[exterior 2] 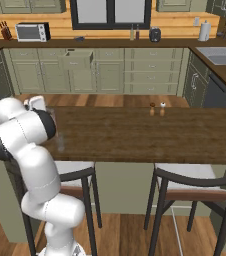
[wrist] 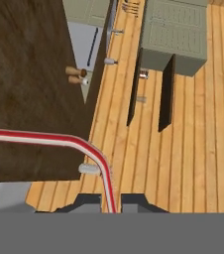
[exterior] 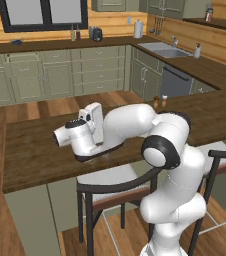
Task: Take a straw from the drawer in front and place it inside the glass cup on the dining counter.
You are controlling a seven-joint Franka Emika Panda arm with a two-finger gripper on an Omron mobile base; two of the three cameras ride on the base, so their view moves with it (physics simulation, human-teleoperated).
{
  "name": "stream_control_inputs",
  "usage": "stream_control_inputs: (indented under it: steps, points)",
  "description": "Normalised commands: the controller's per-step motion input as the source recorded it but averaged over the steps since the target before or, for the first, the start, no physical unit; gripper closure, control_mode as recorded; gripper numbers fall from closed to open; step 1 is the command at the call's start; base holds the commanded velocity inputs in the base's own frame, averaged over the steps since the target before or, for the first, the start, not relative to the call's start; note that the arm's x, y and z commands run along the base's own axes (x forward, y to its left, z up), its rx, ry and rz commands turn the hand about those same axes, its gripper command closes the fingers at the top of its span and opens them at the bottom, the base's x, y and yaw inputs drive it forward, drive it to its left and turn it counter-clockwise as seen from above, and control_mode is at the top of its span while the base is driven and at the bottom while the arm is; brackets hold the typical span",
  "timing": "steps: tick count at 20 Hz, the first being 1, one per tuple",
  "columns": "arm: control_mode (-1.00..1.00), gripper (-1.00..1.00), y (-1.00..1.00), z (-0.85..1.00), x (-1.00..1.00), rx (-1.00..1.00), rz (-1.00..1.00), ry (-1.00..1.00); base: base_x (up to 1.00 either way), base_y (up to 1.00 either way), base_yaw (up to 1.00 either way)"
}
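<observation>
Pincer point(wrist: 111, 202) clenched on red straw point(wrist: 59, 140), straw bending across the view, over dark tabletop point(wrist: 25, 74), two shakers point(wrist: 76, 75) beyond

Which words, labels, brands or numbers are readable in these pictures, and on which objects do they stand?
None can be read.
Microwave: its front shows no legible text.
Bottles on the back worktop: too small to show any label.
Two brown shakers on the dining counter: plain, no print.

Dining counter point(exterior 2: 135, 135): long dark-brown wood-grain slab. On top, near far edge: two small brown shakers point(exterior 2: 157, 109), side by side. Toward left end: faint glass cup point(exterior 2: 61, 141), upright, well apart from shakers.
</observation>
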Motion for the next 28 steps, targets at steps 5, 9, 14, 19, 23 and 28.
stream_control_inputs:
  steps: [5, 9, 14, 19, 23, 28]
  points:
    - [-1.0, 1.0, 0.0, 0.07, 0.08, 0.0, 0.0, -0.01, 0.0, 0.0, 0.0]
    - [-1.0, 1.0, 0.0, 0.0, 0.06, 0.0, 0.0, 0.0, 0.0, 0.0, 0.0]
    - [-1.0, 1.0, 0.0, 0.0, 0.02, 0.0, 0.0, 0.0, 0.0, 0.0, 0.0]
    - [-1.0, 1.0, 0.0, -0.05, -0.16, 0.0, 0.0, 0.0, 0.0, 0.0, 0.0]
    - [-1.0, 1.0, -0.05, -0.11, -0.27, 0.0, 0.0, 0.0, 0.0, 0.0, 0.0]
    - [-1.0, 1.0, -0.13, -0.14, -0.02, 0.0, 0.0, 0.0, 0.0, 0.0, 0.0]
